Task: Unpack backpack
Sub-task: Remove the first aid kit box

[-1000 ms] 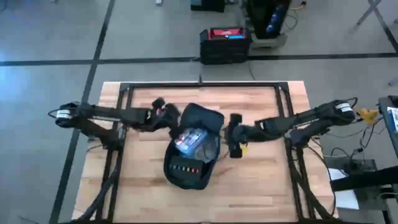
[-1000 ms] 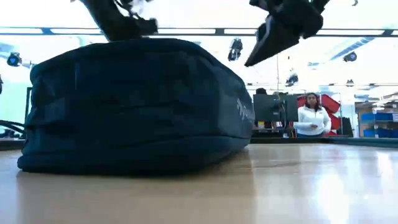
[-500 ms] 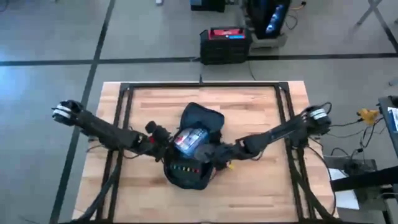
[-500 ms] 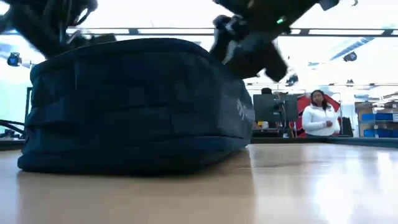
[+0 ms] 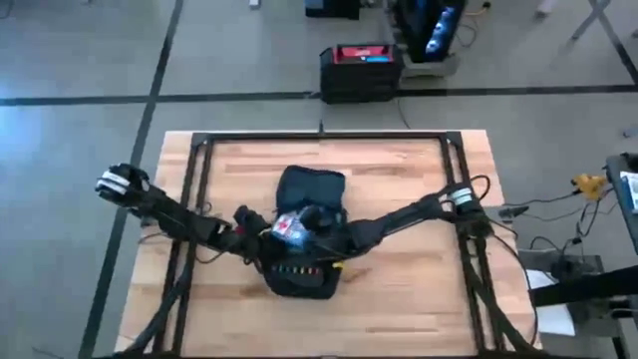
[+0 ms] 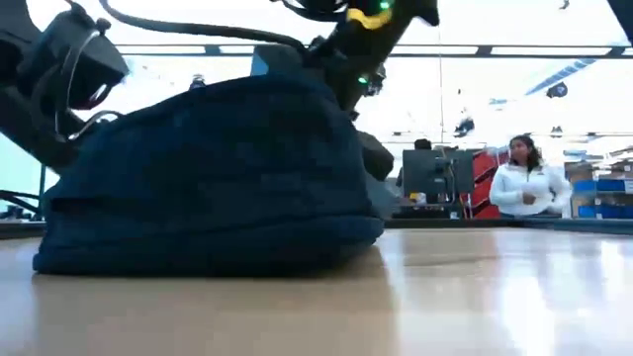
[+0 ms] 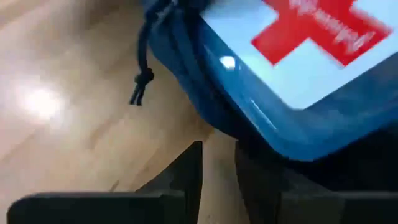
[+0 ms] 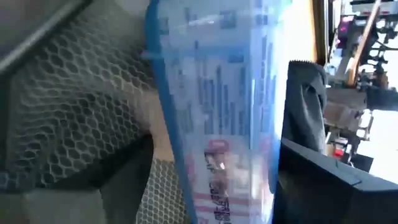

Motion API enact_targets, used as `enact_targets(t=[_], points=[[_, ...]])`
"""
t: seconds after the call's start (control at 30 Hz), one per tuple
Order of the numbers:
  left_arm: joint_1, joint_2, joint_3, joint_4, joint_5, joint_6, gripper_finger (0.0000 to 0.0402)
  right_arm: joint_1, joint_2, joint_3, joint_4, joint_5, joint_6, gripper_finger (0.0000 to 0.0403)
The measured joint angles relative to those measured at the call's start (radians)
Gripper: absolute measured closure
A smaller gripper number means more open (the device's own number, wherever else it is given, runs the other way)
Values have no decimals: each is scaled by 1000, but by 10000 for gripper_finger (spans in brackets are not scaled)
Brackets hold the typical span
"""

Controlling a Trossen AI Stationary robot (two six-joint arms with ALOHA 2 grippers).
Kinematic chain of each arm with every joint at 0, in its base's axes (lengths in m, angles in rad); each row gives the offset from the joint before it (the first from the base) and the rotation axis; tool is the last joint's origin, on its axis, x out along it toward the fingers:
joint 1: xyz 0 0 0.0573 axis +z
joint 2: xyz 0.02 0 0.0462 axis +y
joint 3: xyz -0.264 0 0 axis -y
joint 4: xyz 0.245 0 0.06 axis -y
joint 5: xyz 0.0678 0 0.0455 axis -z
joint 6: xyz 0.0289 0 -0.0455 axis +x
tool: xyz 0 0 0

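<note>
My right gripper [image 8: 211, 186] is inside the open backpack [image 5: 304, 234], fingers spread wide on either side of a clear blue-edged pouch [image 8: 214, 93], not clamped. My left gripper [image 7: 217, 180] sits at the backpack's left edge, fingers narrow with only a slim gap. The backpack lies mid-table [image 5: 399, 289].

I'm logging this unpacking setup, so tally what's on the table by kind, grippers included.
Backpack: 1
Clear first-aid pouch with red cross: 1
Left gripper: 1
Right gripper: 1
Total: 4
</note>
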Motion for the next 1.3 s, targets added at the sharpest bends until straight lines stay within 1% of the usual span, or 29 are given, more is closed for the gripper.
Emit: enact_targets(t=[0.07,0.17,0.2,0.27,0.3,0.37,0.43,0.57,0.7,0.8,0.87,0.97,1.07,1.17,1.3], points=[[-8,10,7,6,0,4,322,-10,-5,10,-6,-34,-3,121],[-12,10,14,0,3,16,322,-26,-23,16,-1,-124,31,175],[-14,1,15,-2,4,21,322,-28,-26,16,2,-133,38,197],[-15,-15,15,0,22,32,322,-28,-29,18,6,-120,45,243],[-16,-17,17,2,25,36,322,-27,-33,20,4,-120,58,249],[-19,-30,20,14,38,40,322,-26,-34,20,0,-111,80,249],[-21,-37,20,16,34,35,322,-18,-40,20,-8,-80,83,249],[-27,-54,26,24,14,28,322,9,-66,25,-50,19,82,249],[-38,-62,32,29,6,24,322,44,-141,25,-91,54,95,249],[-52,-62,34,34,2,7,322,78,-208,25,-136,65,155,249],[-69,-57,34,45,-24,-18,322,99,-259,25,-159,66,199,249],[-110,-34,34,92,-78,-40,322,111,-339,25,-229,62,301,249],[-165,9,42,149,-154,-43,322,97,-418,23,-344,75,462,249],[-222,60,57,168,-237,-43,322,66,-480,10,-496,98,637,249],[-284,152,93,194,-307,-45,322,14,-524,-30,-775,154,894,249]])
